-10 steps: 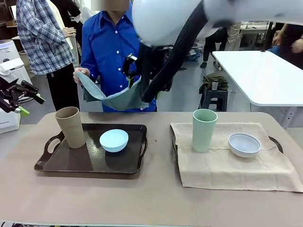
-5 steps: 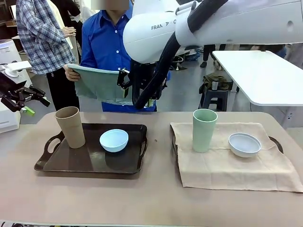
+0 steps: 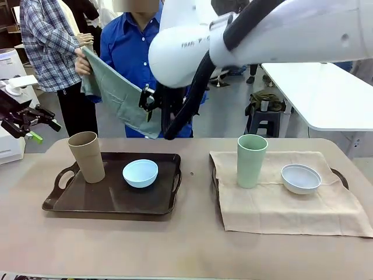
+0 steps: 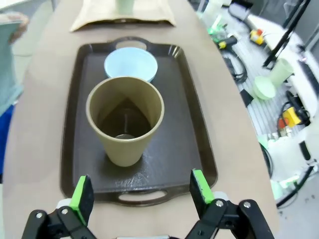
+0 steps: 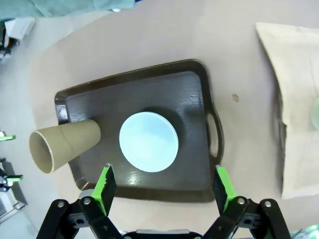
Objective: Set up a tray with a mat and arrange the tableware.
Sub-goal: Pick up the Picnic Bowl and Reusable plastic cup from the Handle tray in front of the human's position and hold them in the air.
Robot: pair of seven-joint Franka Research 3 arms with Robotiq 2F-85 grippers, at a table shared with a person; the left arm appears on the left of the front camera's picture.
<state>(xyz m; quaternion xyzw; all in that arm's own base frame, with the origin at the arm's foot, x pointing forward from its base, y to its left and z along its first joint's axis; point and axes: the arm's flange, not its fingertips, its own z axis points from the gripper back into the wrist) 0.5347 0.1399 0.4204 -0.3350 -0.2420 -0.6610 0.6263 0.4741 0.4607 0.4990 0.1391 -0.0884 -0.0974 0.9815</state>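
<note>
Right hand: your right hand [image 5: 163, 185] is spread wide and holds nothing.
Bowl from right hand: the light blue bowl [image 5: 148, 142] sits directly beneath it, centred between the fingers, on the bare dark tray [image 5: 192, 107].
Left hand: your left hand [image 4: 141, 191] is also wide and empty.
Cup from left hand: the tan cup [image 4: 124, 119] stands just ahead and below. It is upright with its long axis vertical and its mouth open towards you.
Nearer hand: probably right for the bowl, left for the cup.
Far from both hands: the pale green cup [image 3: 252, 160] and white bowl [image 3: 301, 178] rest on a beige mat [image 3: 280, 204] over a second tray [image 3: 342, 177].
Unplaced: a person's hand [image 3: 81, 60] holds up a grey-green mat [image 3: 113, 96] beyond the surface [image 3: 192, 245].
Counts: two cups, two bowls, two trays, two mats.
</note>
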